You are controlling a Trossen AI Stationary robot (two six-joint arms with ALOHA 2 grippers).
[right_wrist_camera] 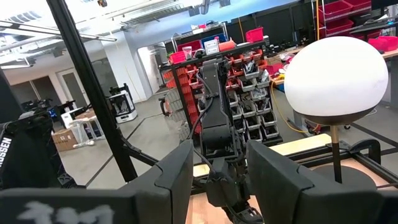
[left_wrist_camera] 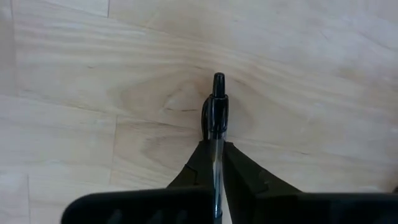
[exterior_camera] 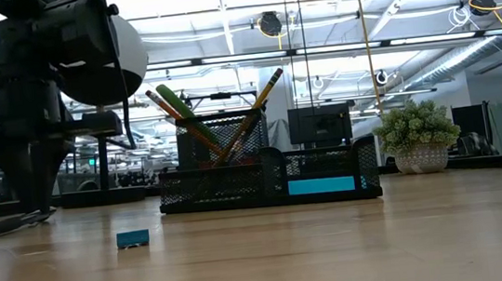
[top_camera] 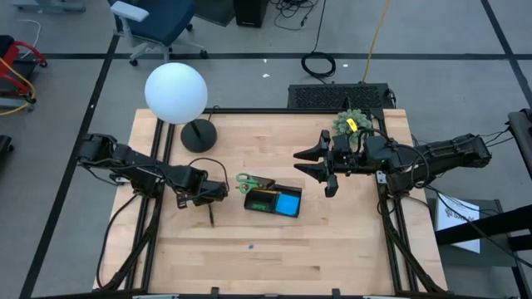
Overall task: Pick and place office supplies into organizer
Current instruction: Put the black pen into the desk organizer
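Left gripper (left_wrist_camera: 216,163) low over the surface (top_camera: 274,249), at nine o'clock from the organizer (top_camera: 273,201), fingers (left_wrist_camera: 242,171) clamped on a dark pen (left_wrist_camera: 215,115) still lying flat. Right gripper (top_camera: 320,164) raised at two o'clock from the organizer, fingers apart, holding nothing. In the organizer: green-handled scissors (top_camera: 247,180), pencils (exterior_camera: 261,102), blue pad (top_camera: 288,203). Tiny eraser (exterior_camera: 132,238) loose on the surface, toward six o'clock.

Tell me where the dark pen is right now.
The dark pen lies on the table's left part, pinched in the left gripper, just left of the organizer in the high view.
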